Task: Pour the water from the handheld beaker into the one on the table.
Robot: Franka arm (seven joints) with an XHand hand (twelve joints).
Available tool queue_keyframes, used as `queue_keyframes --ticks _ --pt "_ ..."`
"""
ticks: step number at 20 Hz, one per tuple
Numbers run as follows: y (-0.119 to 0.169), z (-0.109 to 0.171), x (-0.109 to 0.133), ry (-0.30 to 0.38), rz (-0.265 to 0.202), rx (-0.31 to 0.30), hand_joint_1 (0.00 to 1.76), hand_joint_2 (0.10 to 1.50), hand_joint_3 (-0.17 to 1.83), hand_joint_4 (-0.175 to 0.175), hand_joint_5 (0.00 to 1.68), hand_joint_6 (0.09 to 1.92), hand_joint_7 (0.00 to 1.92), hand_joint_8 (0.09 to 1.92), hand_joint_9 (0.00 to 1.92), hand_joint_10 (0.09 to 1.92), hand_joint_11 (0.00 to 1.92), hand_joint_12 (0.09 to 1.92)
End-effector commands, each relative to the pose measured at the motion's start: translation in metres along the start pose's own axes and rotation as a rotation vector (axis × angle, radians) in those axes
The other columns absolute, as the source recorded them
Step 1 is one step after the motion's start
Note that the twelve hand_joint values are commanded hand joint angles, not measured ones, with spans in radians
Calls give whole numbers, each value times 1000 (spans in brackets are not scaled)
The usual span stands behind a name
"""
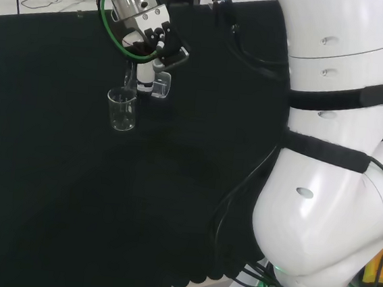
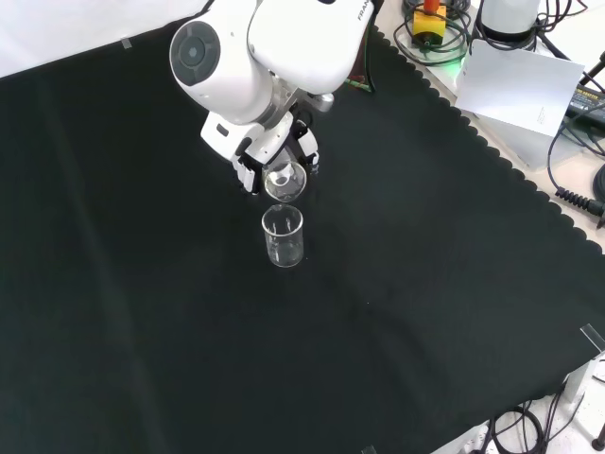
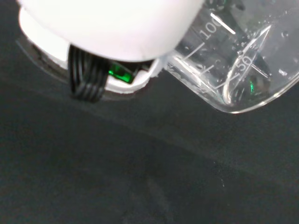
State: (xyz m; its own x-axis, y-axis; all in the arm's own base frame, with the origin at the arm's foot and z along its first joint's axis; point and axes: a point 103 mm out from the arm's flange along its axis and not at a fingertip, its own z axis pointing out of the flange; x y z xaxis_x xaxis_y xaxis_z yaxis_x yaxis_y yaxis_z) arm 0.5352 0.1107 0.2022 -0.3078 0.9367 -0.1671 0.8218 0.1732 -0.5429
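Observation:
The hand (image 1: 150, 41) (image 2: 260, 151) is shut on a clear glass beaker (image 1: 159, 84) (image 2: 285, 180), which it holds tilted over on its side. That beaker's mouth points down toward a second clear beaker (image 1: 121, 109) (image 2: 283, 235) standing upright on the black cloth just beside and below it. In the wrist view the held beaker (image 3: 233, 60) is close, with printed scale marks, drops on its wall and a little water near its base. A blurred white part of the hand (image 3: 107, 28) covers the area beside it.
Black cloth (image 2: 142, 331) covers the bench with wide bare room around the standing beaker. The arm's white links (image 1: 332, 164) fill the head view's right. Cables, a white sheet (image 2: 515, 85) and devices lie past the cloth's scalloped edge in the front view.

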Motion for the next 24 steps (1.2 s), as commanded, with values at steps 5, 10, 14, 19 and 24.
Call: queue_keyframes --ticks 5,10,14,19,24 --pt "1 -2 4 -29 20 32 1307 585 839 -175 1185 880 1243 858 1481 817 1174 747" --pt "0 -6 4 -50 33 49 1307 585 840 -175 1184 883 1242 861 1481 819 1174 747" --pt "1 -7 5 -76 41 58 1307 585 841 -175 1183 885 1241 863 1480 820 1176 749" --pt "2 -8 7 -102 52 75 1307 586 842 -175 1181 889 1240 867 1478 822 1178 751" --pt "4 -10 9 -131 63 90 1306 586 844 -175 1179 893 1238 871 1476 824 1178 751"
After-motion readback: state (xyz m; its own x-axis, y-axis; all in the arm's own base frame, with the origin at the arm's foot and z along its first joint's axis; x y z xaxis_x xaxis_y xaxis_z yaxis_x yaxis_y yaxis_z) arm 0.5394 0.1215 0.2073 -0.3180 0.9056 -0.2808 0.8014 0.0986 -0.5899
